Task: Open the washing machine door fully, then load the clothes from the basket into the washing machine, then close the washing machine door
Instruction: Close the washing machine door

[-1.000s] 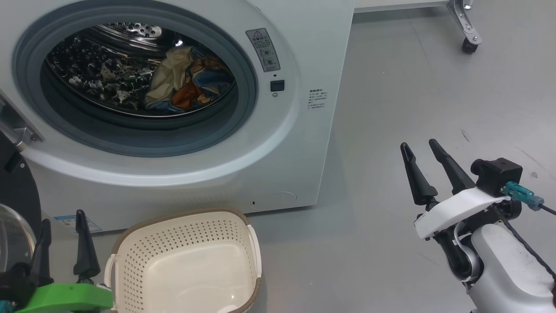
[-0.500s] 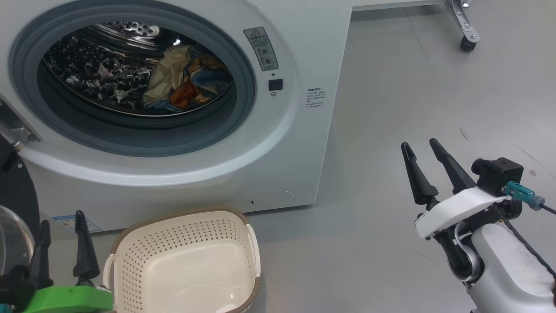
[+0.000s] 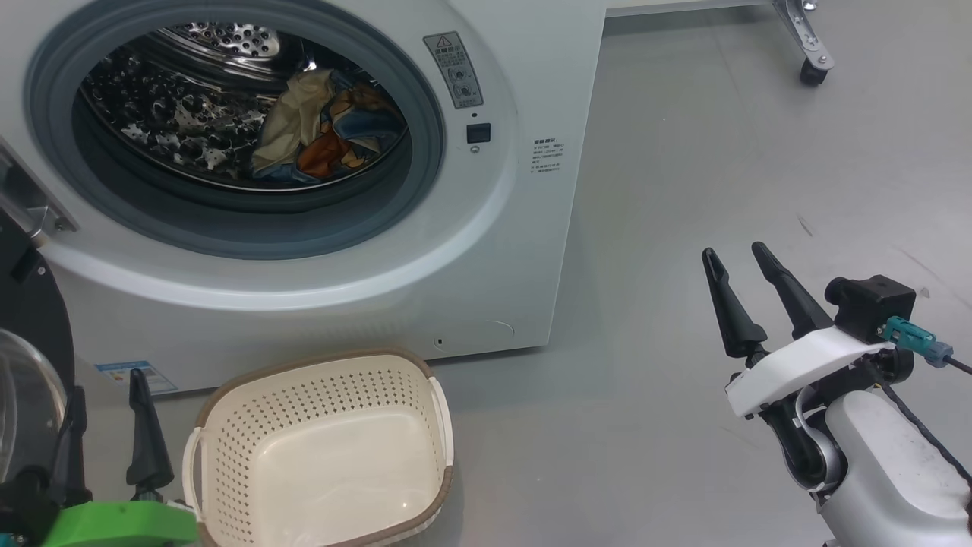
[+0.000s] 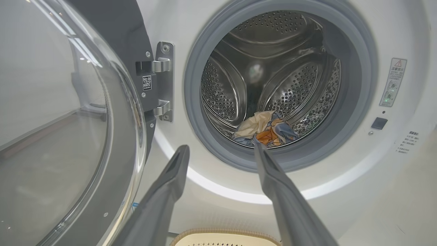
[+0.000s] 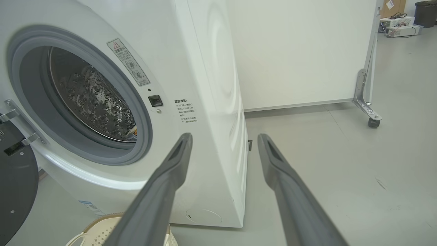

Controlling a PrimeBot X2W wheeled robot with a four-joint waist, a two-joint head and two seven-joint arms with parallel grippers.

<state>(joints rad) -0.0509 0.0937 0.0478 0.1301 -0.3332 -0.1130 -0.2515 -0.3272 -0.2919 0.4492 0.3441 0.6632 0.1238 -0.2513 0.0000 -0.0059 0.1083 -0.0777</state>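
the whole head view has slid a little since a second ago, which i take for my camera moving and not the things, and neither arm has shifted against it. the clothes (image 3: 319, 129) lie bunched at the bottom of the drum (image 4: 273, 68) in the washing machine (image 3: 486, 251), and the basket (image 3: 319, 365) on the floor in front looks empty, so i judge loading is done and closing is what's left. the washing machine door (image 3: 30, 319) stands swung wide on its hinge (image 4: 164, 82), just beside my left gripper (image 3: 106, 384), whose fingers are spread with nothing between them. the right gripper (image 3: 734, 252) hovers well apart over bare floor, likewise spread and empty. i expect the door to be rigid and fairly weighty, its glossy black rim slick under the fingers and its glass bowl no place to press. i would push on the rim's far edge, away from the hinge.
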